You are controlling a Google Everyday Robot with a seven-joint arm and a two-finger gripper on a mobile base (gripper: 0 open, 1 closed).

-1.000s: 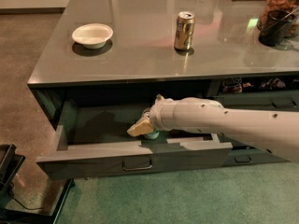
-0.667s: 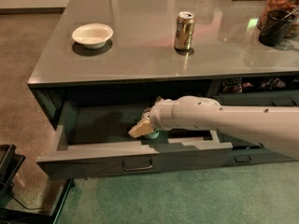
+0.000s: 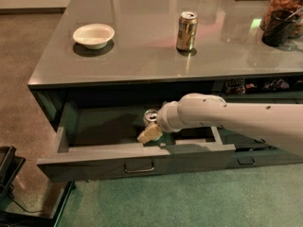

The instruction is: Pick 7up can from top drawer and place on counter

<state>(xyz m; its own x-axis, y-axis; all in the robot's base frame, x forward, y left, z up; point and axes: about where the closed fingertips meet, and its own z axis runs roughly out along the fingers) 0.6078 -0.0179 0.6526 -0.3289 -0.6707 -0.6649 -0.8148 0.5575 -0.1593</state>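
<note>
— Where is the can?

— The can (image 3: 150,116) stands in the open drawer (image 3: 94,154), toward its front, with only the silver top showing beside my wrist.

— And your gripper?

— My gripper (image 3: 148,133) is down inside the drawer, right at the can. It reaches in low from the right because the counter (image 3: 142,56) overhangs the drawer. I cannot tell whether it is clamped on the can.

— Next?

— Closing my gripper on the can, I judge, and staying clear of the bowl (image 3: 93,35) and the gold can (image 3: 186,30).
</note>
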